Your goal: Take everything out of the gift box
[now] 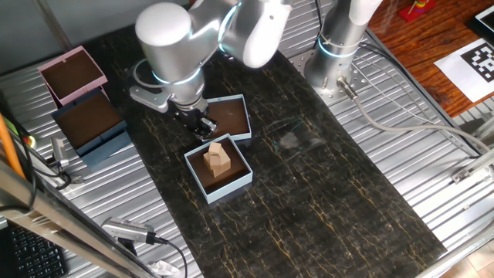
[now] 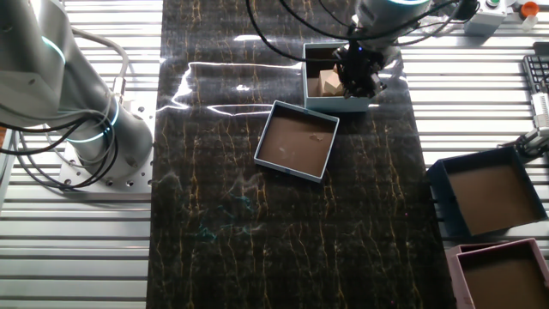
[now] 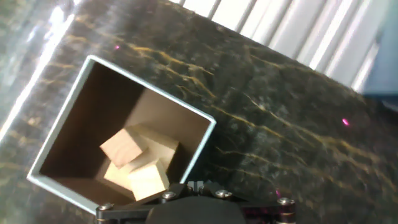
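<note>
Pale blue walls of the gift box (image 1: pixel 221 171) rise around a brown inside, and the box sits on the dark marbled mat (image 1: pixel 309 201) about midway across it, toward the side nearest the ribbed metal desk edge in one fixed view. Tan wooden blocks (image 1: pixel 218 159) lie piled inside it; the hand view shows about three, touching one another and leaning at different tilts, gathered toward one corner (image 3: pixel 138 163). Broad bare mat opens in front of the box toward the near corner of the desk.

Just beside the box, almost corner to corner, lies the shallower matching tray (image 2: pixel 297 140), brown inside. Off the mat, near one desk corner, stand a dark blue box (image 2: pixel 486 193) and a pink-rimmed box (image 2: pixel 502 275), the pink one cut off by the frame edge in the other fixed view.

Above the gift box's rim hangs the gripper (image 1: pixel 197 123), pointing down, the silver arm (image 1: pixel 174 42) bent over it from its base (image 1: pixel 333 58) at the far edge of the mat. Its fingers are hard to make out: the hand view shows the black mount at the bottom edge, and the fixed views blur them, but the jaws stand together.
</note>
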